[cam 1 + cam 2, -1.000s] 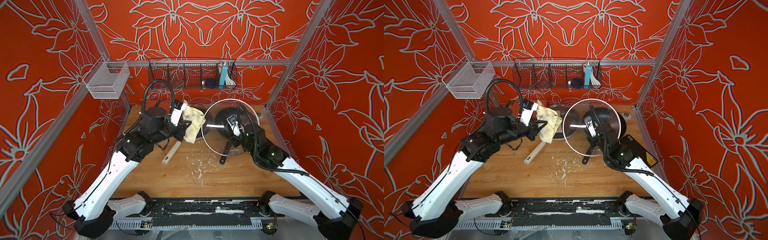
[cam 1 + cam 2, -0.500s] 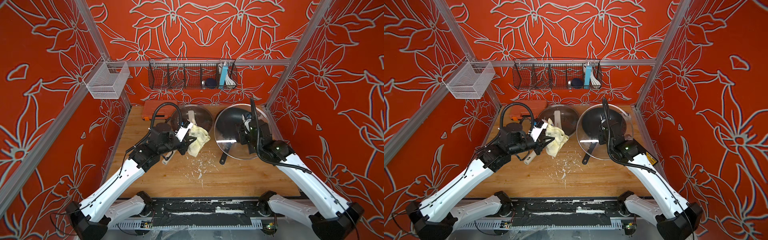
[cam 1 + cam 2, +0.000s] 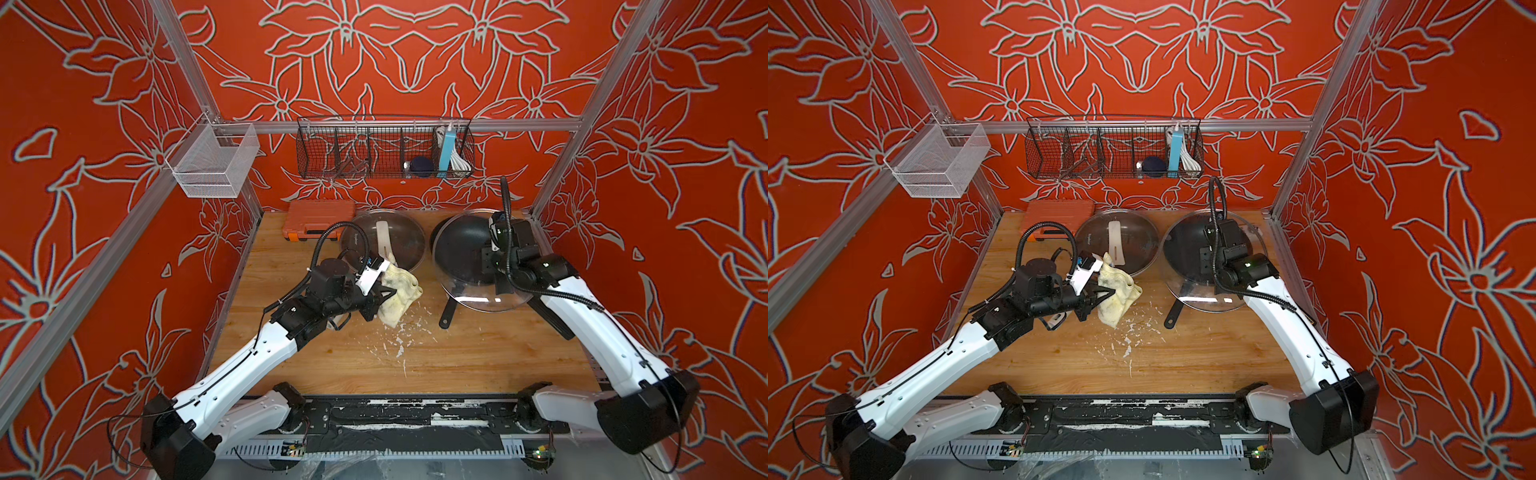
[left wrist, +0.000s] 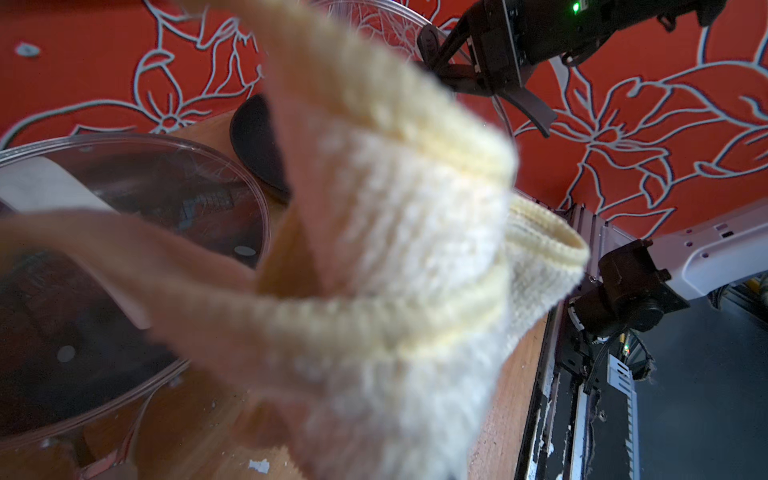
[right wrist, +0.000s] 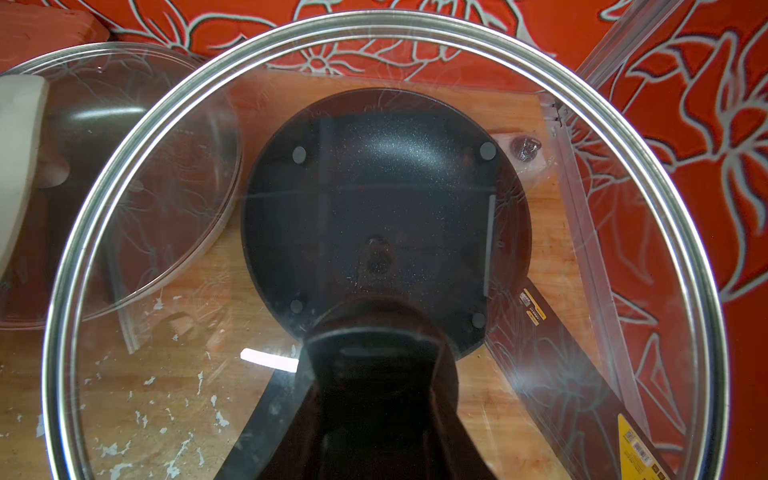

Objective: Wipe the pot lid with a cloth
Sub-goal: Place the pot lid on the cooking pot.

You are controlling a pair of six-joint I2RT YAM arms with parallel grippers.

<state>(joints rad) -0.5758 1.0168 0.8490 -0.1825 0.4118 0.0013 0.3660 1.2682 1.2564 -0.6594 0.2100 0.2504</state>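
Lid [image 3: 482, 301] is up in the right pincer [image 3: 487, 259], which is clamped on the knob in its middle. So the glass hangs over the black pan [image 3: 457, 245] at the right side of the bench [image 3: 457, 361]. Meanwhile the left pincer [image 3: 383, 301] is pinched tight on the yellow cloth [image 3: 401, 291], all bunched up, close to the lid but apart from it, just beside a second lid [image 3: 405, 249] with a white handle, and white crumbs [image 3: 400, 353] dot the wood nearby.
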